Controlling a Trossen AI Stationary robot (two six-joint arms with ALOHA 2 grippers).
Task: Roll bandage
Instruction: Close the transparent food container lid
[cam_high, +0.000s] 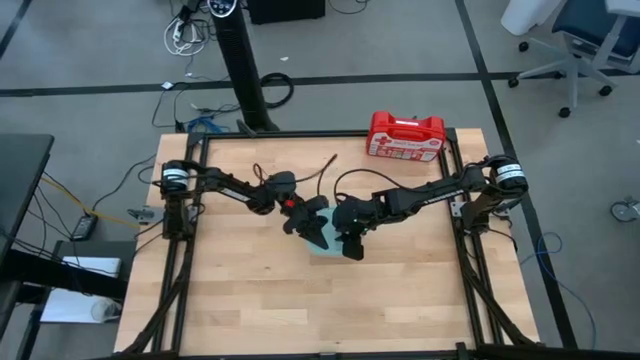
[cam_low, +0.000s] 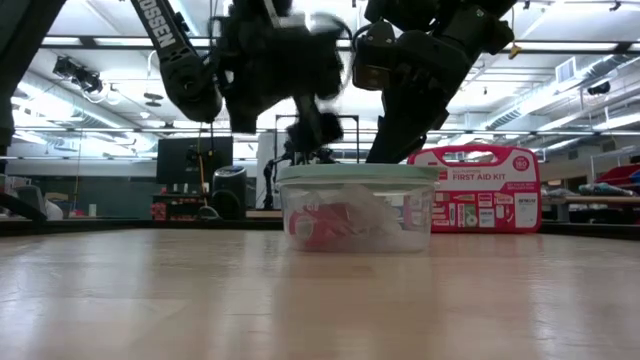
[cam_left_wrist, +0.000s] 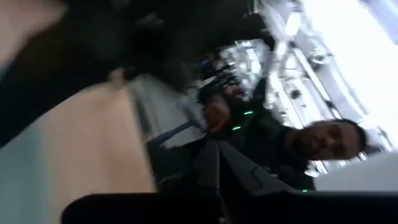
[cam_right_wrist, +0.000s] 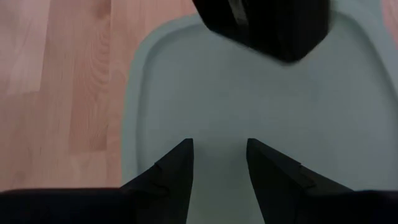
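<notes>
The wooden surface (cam_high: 400, 290) carried one clear plastic container (cam_low: 358, 218) with a pale green lid (cam_right_wrist: 261, 106). Red bandage (cam_low: 322, 228) lay inside. The right end effector (cam_right_wrist: 219, 163) hovered open above; the left end effector was shut.

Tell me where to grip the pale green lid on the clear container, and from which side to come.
Take the lid at its overhanging rim, probably from above with one finger outside the edge. It lies flat and wide on the clear container, too broad to span, and its top offers no handle. The right gripper hangs open just over it; the left gripper crowds the other side.
</notes>
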